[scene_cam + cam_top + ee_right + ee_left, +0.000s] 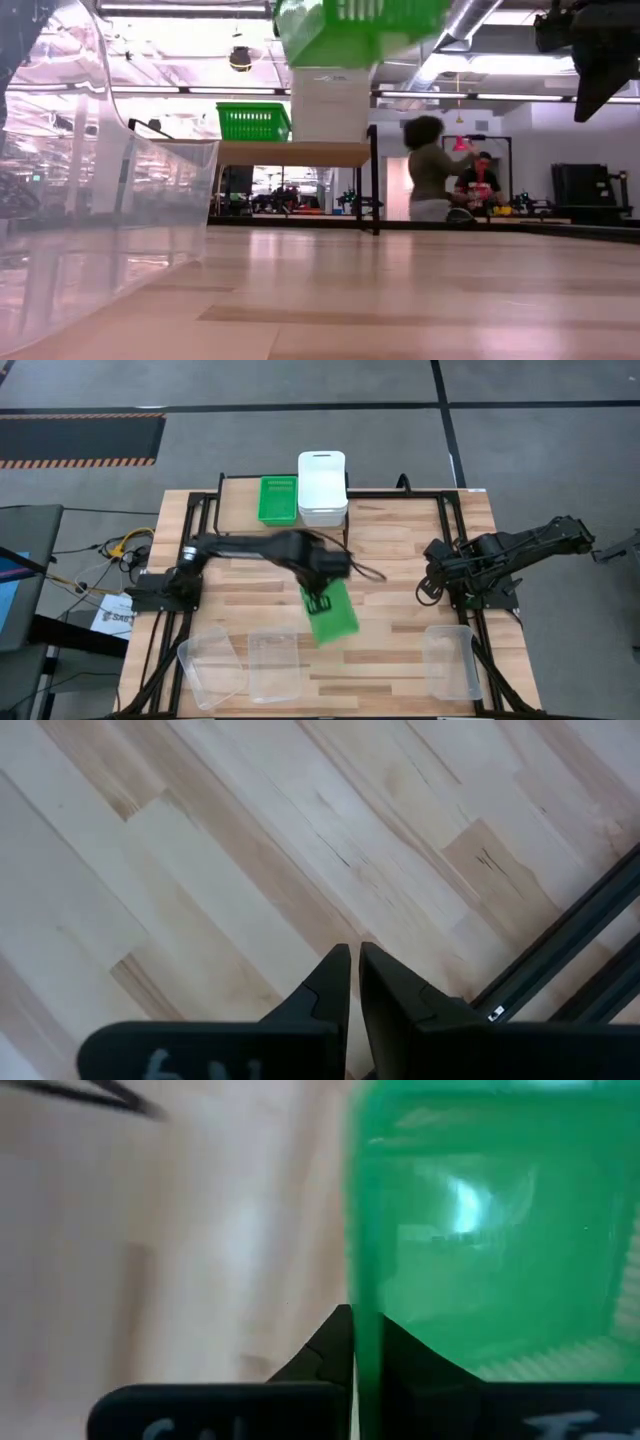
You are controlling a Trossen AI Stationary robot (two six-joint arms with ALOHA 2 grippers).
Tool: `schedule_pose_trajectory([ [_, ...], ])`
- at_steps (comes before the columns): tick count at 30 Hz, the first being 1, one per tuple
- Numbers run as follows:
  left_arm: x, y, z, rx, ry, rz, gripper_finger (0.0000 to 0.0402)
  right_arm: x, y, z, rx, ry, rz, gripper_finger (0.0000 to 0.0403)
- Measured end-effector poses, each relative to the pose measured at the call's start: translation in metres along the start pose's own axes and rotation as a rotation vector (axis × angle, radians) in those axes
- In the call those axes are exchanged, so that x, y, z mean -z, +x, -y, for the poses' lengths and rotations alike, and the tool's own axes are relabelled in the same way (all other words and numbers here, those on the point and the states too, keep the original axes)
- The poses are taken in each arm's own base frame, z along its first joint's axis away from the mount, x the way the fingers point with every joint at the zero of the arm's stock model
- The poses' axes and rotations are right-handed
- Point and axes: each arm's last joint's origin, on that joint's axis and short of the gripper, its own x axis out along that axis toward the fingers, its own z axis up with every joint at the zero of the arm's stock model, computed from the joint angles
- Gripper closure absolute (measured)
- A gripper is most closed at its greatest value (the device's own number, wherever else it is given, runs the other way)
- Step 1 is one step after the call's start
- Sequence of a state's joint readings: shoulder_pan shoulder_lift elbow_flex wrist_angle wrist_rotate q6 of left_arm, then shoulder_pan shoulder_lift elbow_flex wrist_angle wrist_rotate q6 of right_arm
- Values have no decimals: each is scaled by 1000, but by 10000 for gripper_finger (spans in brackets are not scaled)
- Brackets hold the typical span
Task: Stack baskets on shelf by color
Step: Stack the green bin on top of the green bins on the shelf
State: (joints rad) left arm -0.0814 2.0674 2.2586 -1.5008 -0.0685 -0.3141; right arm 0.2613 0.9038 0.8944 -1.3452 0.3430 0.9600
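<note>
My left gripper point(320, 600) point(362, 1320) is over the middle of the table, shut on a bright green basket point(332, 615) point(360, 25) that is lifted well above the tabletop. On the shelf point(300, 153) at the far edge, a second green basket point(277, 500) point(253, 122) stands on its base next to a stack of white baskets point(322, 488) point(330, 105). Three clear baskets point(212, 665) point(275, 665) point(447, 660) lie on the table near its front edge. My right gripper point(432, 585) point(354, 970) is slightly open and hovers low over bare wood at the table's right. My left gripper pinches one wall of the green basket at its rim point(365, 1280), with one finger point(335, 1345) outside the wall and the other finger point(410, 1355) inside the basket. It comes from above. The basket hangs clear of the table, tilted, below the fingers.
A black metal frame runs along the table's left, right and far sides point(455, 530). One clear basket stands very near the low camera point(90, 200). Bare wood lies between the shelf and the clear baskets point(390, 590). People are in the room behind the table point(435, 170).
</note>
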Motion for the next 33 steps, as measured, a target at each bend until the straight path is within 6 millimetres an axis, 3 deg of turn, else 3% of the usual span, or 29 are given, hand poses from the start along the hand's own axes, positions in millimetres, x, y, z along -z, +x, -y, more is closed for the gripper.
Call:
schedule_pose_trajectory([
  [8,29,-87,-64,-261,43,208,401,-1,0,-2,-13,8,14,351],
  [14,48,-124,-125,-422,4,251,401,-2,0,-2,-19,12,19,351],
  [24,67,-139,-223,-604,202,78,401,-3,0,-4,-34,54,35,351],
  [29,63,-137,-266,-537,235,207,401,-4,0,-4,-24,92,49,351],
  [33,64,-134,-285,-522,320,222,401,-4,0,-4,-24,95,48,351],
])
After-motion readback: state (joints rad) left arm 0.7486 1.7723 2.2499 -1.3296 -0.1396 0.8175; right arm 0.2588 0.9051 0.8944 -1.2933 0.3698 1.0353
